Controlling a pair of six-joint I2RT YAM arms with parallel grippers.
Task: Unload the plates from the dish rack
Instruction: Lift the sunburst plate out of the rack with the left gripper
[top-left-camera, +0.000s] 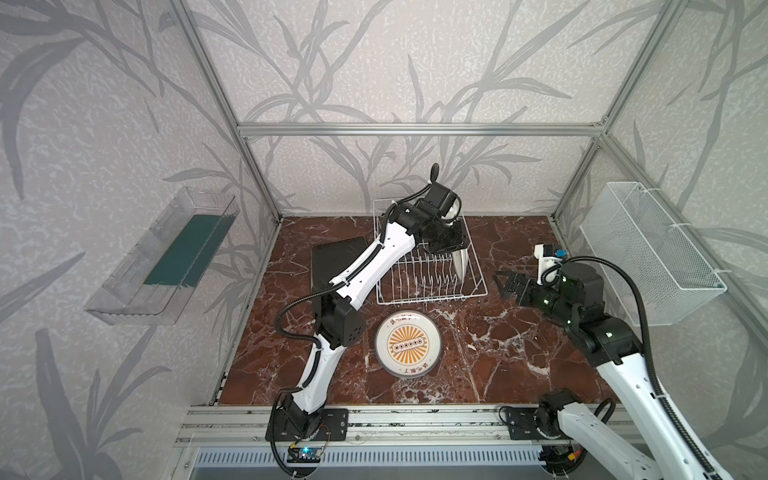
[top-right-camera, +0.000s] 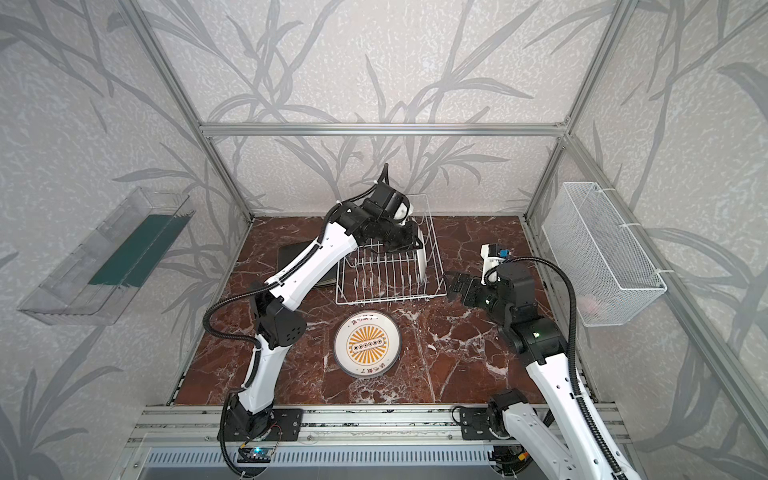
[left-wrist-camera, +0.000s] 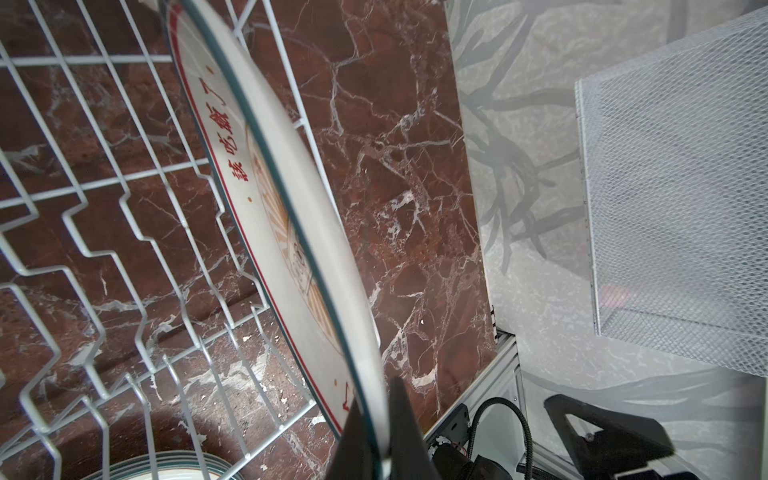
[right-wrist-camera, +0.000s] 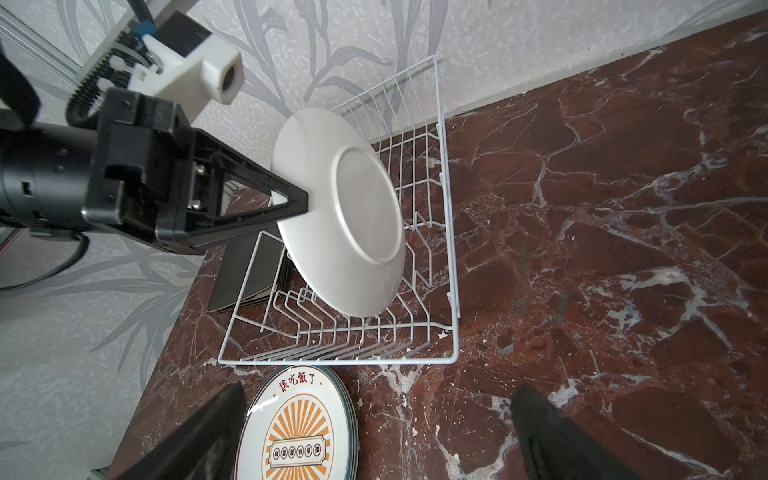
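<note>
Left end effector (right-wrist-camera: 302, 200) is clamped on the rim of a round white plate (right-wrist-camera: 345, 208). That plate is held up, tilted, above the dish rack (top-left-camera: 415, 291), at the end nearest my right arm. Right end effector (top-left-camera: 500, 286) is wide open with nothing in it, just outside that same end of the rack. A stack of printed round plates (top-left-camera: 409, 343) lies flat on the tabletop (top-left-camera: 519, 353) just in front of the rack. Black square plates (top-left-camera: 328, 257) lie flat beside the rack's opposite end.
</note>
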